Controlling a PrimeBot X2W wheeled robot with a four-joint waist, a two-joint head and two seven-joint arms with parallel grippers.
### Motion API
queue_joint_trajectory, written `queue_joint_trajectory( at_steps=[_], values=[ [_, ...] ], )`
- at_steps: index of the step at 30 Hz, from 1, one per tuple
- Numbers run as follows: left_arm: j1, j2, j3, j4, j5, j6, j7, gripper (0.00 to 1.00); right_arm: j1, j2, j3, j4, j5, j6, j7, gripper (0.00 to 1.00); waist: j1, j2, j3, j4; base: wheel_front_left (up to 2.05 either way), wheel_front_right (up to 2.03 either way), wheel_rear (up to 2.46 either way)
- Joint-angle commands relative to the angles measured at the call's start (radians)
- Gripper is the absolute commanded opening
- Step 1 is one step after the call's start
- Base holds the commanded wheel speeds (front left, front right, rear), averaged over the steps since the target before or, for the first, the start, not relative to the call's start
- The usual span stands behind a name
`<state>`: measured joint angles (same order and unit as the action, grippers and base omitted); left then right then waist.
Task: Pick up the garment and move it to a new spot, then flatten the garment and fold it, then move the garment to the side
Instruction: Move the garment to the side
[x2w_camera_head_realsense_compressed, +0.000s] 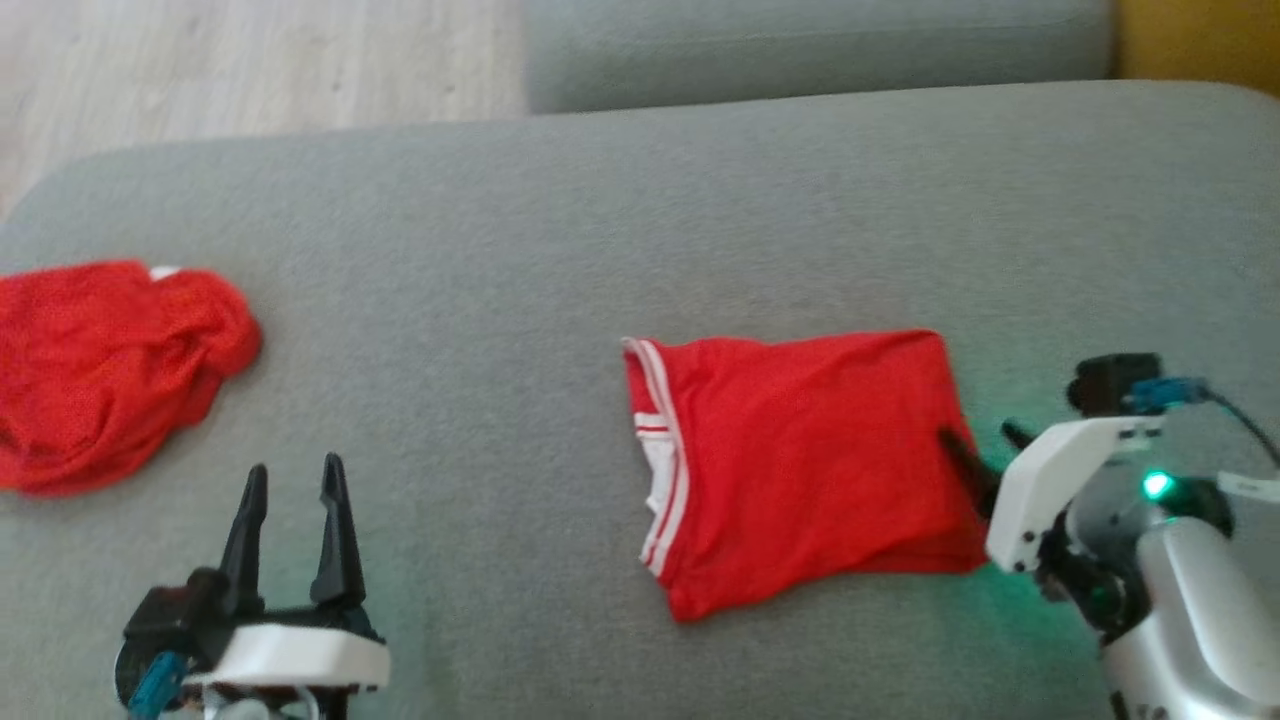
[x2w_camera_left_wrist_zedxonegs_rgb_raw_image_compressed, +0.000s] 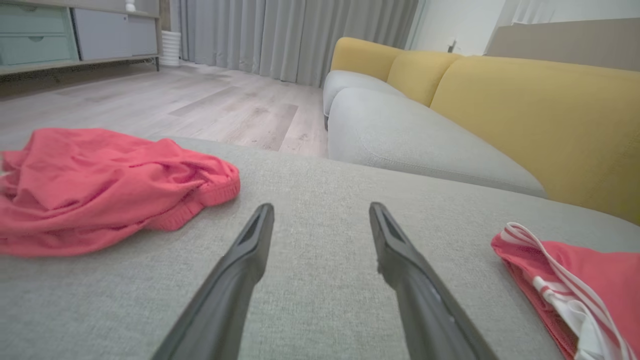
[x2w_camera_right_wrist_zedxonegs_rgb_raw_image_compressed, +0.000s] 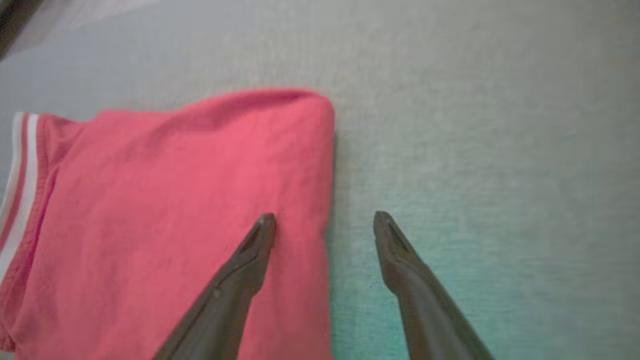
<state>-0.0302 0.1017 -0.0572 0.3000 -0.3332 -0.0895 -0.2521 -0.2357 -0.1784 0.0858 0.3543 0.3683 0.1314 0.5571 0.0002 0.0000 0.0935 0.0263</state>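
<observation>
A red garment (x2w_camera_head_realsense_compressed: 800, 470) with white-striped trim lies folded flat in the middle of the grey sofa cushion (x2w_camera_head_realsense_compressed: 500, 250). Its striped edge (x2w_camera_left_wrist_zedxonegs_rgb_raw_image_compressed: 590, 280) shows at the right of the left wrist view. My right gripper (x2w_camera_head_realsense_compressed: 980, 435) is open at the garment's right edge. In the right wrist view the gripper (x2w_camera_right_wrist_zedxonegs_rgb_raw_image_compressed: 325, 217) straddles that edge, one finger over the red cloth (x2w_camera_right_wrist_zedxonegs_rgb_raw_image_compressed: 175, 210) and the other over bare cushion. Whether the fingers touch the cloth I cannot tell. My left gripper (x2w_camera_head_realsense_compressed: 295, 465) is open over bare cushion at the lower left, and between its spread fingers (x2w_camera_left_wrist_zedxonegs_rgb_raw_image_compressed: 321, 207) there is nothing.
A second red garment (x2w_camera_head_realsense_compressed: 100, 370) lies crumpled at the cushion's left end, left of my left gripper (x2w_camera_left_wrist_zedxonegs_rgb_raw_image_compressed: 100, 185). Another grey seat (x2w_camera_left_wrist_zedxonegs_rgb_raw_image_compressed: 400, 135) with yellow backrests (x2w_camera_left_wrist_zedxonegs_rgb_raw_image_compressed: 525, 110) stands beyond. Wooden floor (x2w_camera_head_realsense_compressed: 250, 70) lies past the cushion's far edge.
</observation>
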Motion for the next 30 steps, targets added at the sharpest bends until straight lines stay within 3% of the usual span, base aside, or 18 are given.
queue_joint_trajectory(
  at_steps=[1,9,10,11,16,22,30],
  values=[
    [-0.046,0.004,0.03,-0.03,0.008,-0.004,-0.01,1.0,-0.038,0.01,0.018,-0.015,0.013,-0.001,0.018,1.0,-0.0002,0.0,0.031,0.035,0.0,0.0,0.0],
    [-0.066,0.003,0.029,-0.023,0.01,-0.01,-0.01,1.0,-0.041,0.017,0.052,0.062,0.015,-0.001,0.138,1.0,-0.0002,0.0,0.052,0.048,0.0,0.0,0.0],
    [-0.069,0.002,0.027,-0.022,0.011,-0.01,-0.01,1.0,-0.044,0.015,0.061,0.065,0.02,-0.001,0.151,0.63,-0.0002,0.0,0.055,0.045,0.0,0.0,0.0],
    [-0.073,0.001,0.026,-0.02,0.012,-0.011,-0.01,1.0,-0.049,0.011,0.074,0.063,0.022,-0.001,0.155,0.0,-0.0002,0.0,0.058,0.042,0.0,0.0,0.0],
    [-0.086,0.0,0.028,-0.027,0.013,-0.015,-0.01,1.0,-0.11,-0.061,0.148,0.017,0.013,-0.001,0.134,0.0,-0.0002,0.0,0.076,0.0,0.0,0.0,0.0],
    [-0.099,0.004,0.029,-0.059,0.026,-0.022,-0.01,1.0,-0.218,-0.224,0.228,-0.058,0.005,-0.001,0.079,0.0,-0.0002,0.0,0.108,-0.089,0.0,0.0,0.0],
    [-0.154,0.008,-0.006,-0.084,0.051,-0.032,-0.01,1.0,-0.333,-0.398,0.195,-0.015,0.006,-0.001,-0.043,0.0,-0.0002,0.0,0.191,-0.198,0.0,0.0,0.0]
  ],
)
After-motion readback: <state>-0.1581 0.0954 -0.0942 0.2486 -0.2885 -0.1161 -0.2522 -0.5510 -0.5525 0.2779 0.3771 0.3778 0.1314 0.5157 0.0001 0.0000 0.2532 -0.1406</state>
